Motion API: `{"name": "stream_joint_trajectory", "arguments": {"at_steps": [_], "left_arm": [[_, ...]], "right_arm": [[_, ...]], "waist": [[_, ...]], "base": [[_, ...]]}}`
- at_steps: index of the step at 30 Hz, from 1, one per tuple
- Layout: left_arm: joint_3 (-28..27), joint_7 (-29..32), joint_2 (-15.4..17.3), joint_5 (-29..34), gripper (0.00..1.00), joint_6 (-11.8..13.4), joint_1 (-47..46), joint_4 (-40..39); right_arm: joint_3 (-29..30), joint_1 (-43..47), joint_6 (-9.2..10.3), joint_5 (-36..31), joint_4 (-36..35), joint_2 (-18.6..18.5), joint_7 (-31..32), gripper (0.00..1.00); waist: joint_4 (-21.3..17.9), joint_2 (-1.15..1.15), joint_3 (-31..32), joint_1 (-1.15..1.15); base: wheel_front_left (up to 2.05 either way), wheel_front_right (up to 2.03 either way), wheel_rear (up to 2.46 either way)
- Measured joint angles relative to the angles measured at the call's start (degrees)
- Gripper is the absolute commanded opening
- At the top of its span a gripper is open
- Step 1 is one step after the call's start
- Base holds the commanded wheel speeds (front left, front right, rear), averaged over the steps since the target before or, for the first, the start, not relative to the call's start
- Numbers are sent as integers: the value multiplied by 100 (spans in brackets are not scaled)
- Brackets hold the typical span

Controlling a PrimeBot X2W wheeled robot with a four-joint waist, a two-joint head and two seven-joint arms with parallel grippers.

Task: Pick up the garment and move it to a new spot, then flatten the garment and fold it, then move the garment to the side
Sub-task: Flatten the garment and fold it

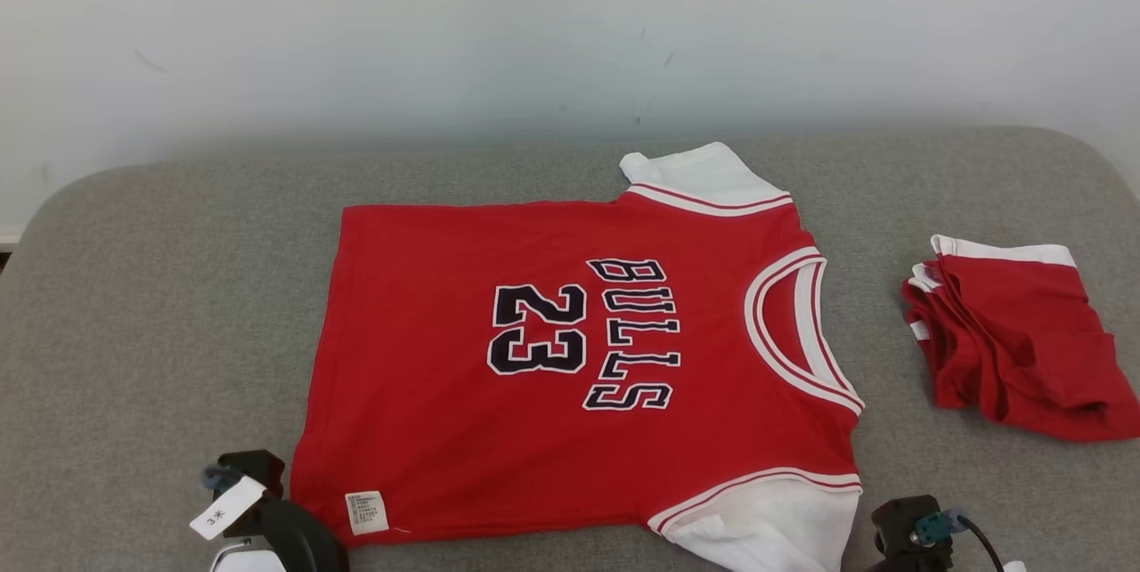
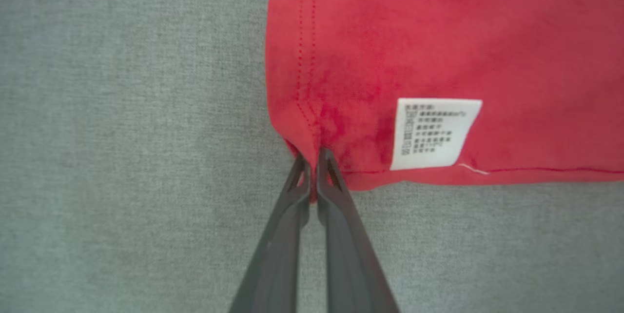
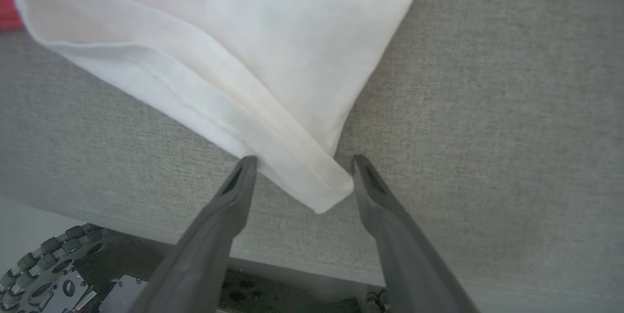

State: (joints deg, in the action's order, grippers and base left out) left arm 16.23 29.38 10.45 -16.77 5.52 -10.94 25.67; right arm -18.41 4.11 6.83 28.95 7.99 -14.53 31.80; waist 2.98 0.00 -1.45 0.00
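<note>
Left end effector [image 2: 312,155], mine: pressed together, pinching the hem corner [image 2: 295,125] of the red garment [image 1: 570,349], which lies flat, face up, mid-surface [image 1: 160,287]. Right end effector [image 3: 304,158]: spread, straddling the near white sleeve [image 3: 253,59], not gripping. I judge flattening done; fold and side move remain.

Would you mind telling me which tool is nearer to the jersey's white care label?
Left. The left tool pinches the hem corner of the jersey, just beside the care label; the right tool stands open around the corner of the white sleeve, farther off.
</note>
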Motion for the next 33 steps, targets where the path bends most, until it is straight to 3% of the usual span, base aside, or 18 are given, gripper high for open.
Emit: {"name": "stream_joint_trajectory", "arguments": {"at_steps": [11,12,13,14,15,17,18,19,22,25,27,28,29,30,33], "left_arm": [[40,-70,-41,-9,0,-56,-121,123],[41,-74,-45,-27,0,-56,-125,130],[41,-76,-45,-42,0,-57,-127,137],[41,-77,-45,-51,0,-57,-129,142],[41,-80,-45,-54,0,-58,-135,153],[43,-119,-48,-93,0,-58,-136,166],[43,-119,-49,-100,0,-59,-138,170],[43,-120,-51,-100,0,-66,-141,175],[44,-130,-55,-101,0,-101,-156,197],[51,-148,-59,-102,0,-102,-170,223],[63,-169,-63,-108,0,-107,-205,253],[67,-169,-67,-111,0,-108,-229,261],[69,-172,-85,-116,0,-109,-242,268],[69,-176,-85,-118,0,-110,-244,272],[68,-177,-82,-132,0,-149,-248,290]], "right_arm": [[18,142,25,-75,-109,23,200,100],[18,144,25,-75,-110,22,204,84],[19,144,25,-75,-115,21,210,56],[23,144,25,-75,-126,21,233,40],[26,147,25,-75,-160,20,250,31],[60,148,25,-86,-189,11,250,34],[85,148,26,-93,-197,1,252,42],[104,148,26,-114,-202,-14,252,89],[140,147,29,-191,-232,-35,253,100],[145,146,30,-229,-242,-35,256,100],[142,143,30,-255,-243,-38,257,44],[143,143,30,-257,-246,-37,256,33],[143,142,30,-275,-252,-37,257,4],[141,142,30,-290,-259,-37,256,0],[147,141,30,-294,-274,-35,255,0]], "waist": [[-5,0,-50,0],[-6,0,-52,0],[-8,0,-54,0],[-10,0,-56,0],[-13,0,-59,0],[-16,0,-63,0],[-18,0,-64,0],[-19,0,-66,0],[-22,0,-73,0],[-22,0,-83,0],[-19,0,-91,0],[-16,0,-95,0],[-10,0,-102,0],[-7,0,-104,0],[-3,0,-111,0]], "base": [[0,0,0],[0,0,0],[0,0,0],[0,0,0],[0,0,0],[0,0,0],[0,0,0],[0,0,0],[0,0,0],[0,0,0],[0,0,0],[0,0,0],[0,0,0],[0,0,0],[0,0,0]]}}
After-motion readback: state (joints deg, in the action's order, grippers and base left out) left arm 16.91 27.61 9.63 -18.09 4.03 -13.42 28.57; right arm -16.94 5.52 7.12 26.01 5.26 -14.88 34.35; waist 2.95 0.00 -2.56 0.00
